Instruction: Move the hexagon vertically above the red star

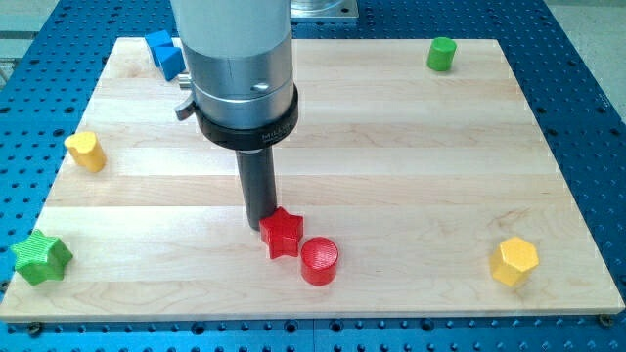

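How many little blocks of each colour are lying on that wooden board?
Red: 2, a red star and a red cylinder
Yellow: 2, a yellow hexagon and a yellow block
Green: 2, a green star and a green cylinder
Blue: 2, a blue block and a blue triangle
Total: 8

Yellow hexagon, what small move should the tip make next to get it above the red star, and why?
Probably pull my tip away from the red star, which it touches, and head toward the yellow hexagon at the view's bottom right. The hexagon sits far right of the star and slightly lower.
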Robot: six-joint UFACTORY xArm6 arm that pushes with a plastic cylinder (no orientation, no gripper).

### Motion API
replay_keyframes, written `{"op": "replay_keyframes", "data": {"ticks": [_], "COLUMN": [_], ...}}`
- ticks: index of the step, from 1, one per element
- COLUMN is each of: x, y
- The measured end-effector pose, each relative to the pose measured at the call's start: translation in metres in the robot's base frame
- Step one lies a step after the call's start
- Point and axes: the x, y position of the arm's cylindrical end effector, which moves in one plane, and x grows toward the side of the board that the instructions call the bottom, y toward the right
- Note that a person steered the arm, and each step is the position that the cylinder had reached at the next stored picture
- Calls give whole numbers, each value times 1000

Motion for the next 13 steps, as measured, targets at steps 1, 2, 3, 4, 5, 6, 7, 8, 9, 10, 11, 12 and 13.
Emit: {"op": "replay_keyframes", "data": {"ticks": [1, 2, 3, 4, 5, 6, 7, 8, 9, 10, 11, 12, 13], "x": [0, -3, -7, -47, -76, -75, -59, -8, 65, 83, 6, -79, -92], "y": [13, 32, 38, 40, 79, 169, 256, 297, 299, 245, 216, 184, 140]}}
